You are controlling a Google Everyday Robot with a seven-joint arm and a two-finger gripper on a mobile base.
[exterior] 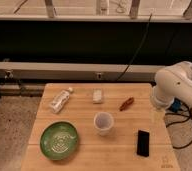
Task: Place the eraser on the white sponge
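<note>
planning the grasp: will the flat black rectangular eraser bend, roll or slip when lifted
The flat black rectangular eraser lies flat on the wooden table, so it should not roll. Its straight edges suggest it is stiff. Being thin, it probably weighs little. The gripper hangs at the table's right edge, apart from it.

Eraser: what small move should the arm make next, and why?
Probably move the gripper toward the table's front edge and lower it over the eraser. The eraser lies flat and apart from the gripper at the front right, while the gripper hangs at the right edge, farther back. The white sponge sits at the far middle with nothing on it.
</note>
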